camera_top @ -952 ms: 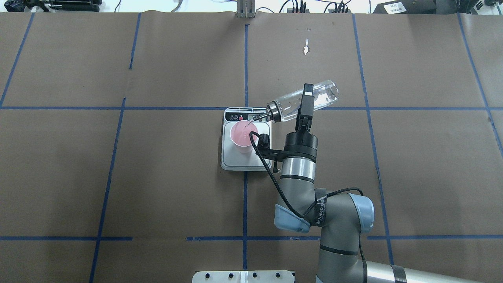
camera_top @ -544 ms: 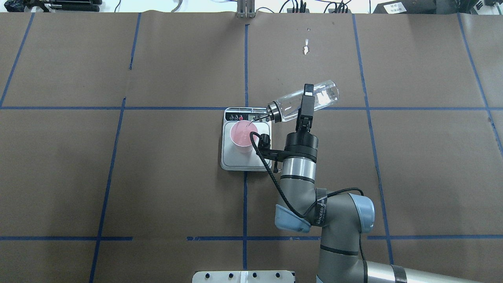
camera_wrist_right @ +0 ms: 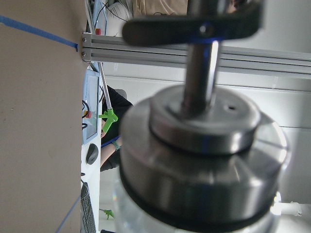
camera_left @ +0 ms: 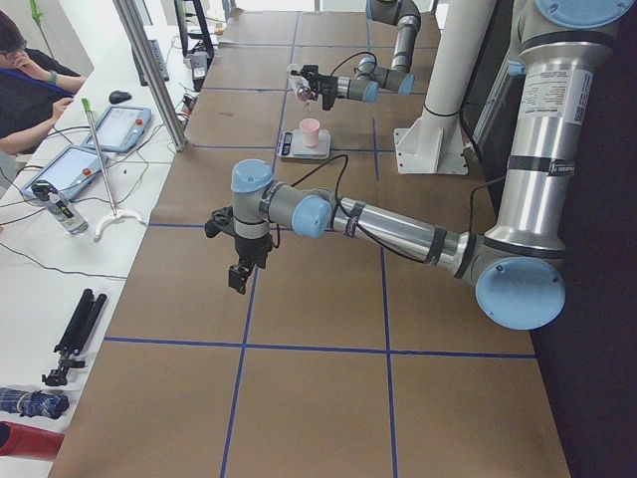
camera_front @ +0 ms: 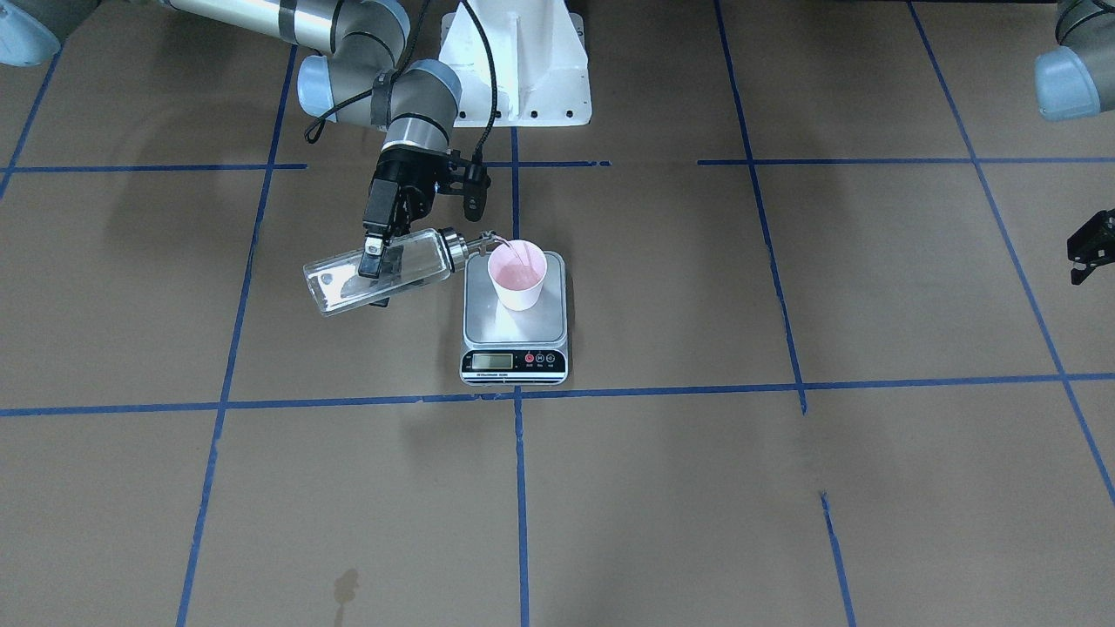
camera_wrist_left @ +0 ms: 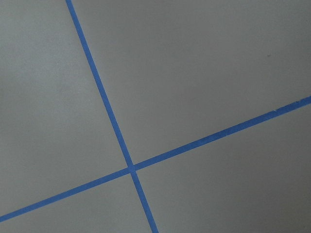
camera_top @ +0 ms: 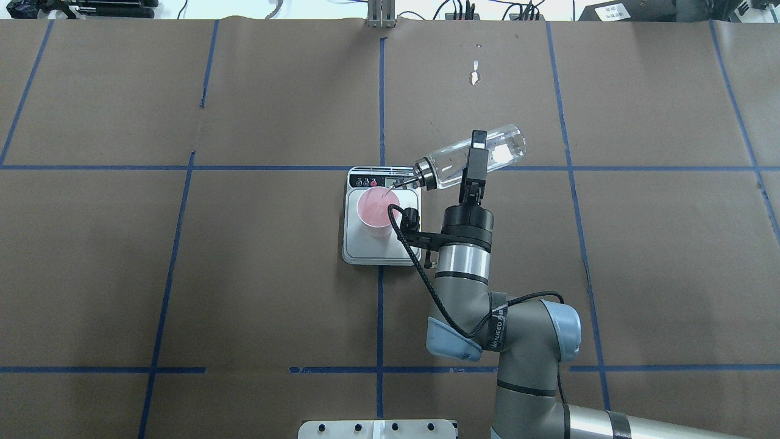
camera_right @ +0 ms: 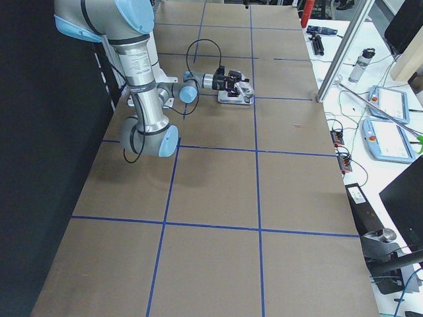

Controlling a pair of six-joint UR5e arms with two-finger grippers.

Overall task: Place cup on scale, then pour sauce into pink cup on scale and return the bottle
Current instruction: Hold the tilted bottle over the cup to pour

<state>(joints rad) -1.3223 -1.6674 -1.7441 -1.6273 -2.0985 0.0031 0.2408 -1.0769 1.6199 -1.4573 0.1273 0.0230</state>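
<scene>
Overhead exterior | right end effector grips bottle | left end effector unclear | scale (digits unreadable)

My right gripper is clamped round the tilted bottle. On the spout side of my fingers, and lower, the cup stands on the scale; both block travel that way. Past the fingertips and on the bottle's base side, flat table paper gives passage. My left gripper hangs over taped paper, well apart from the scale.
</scene>
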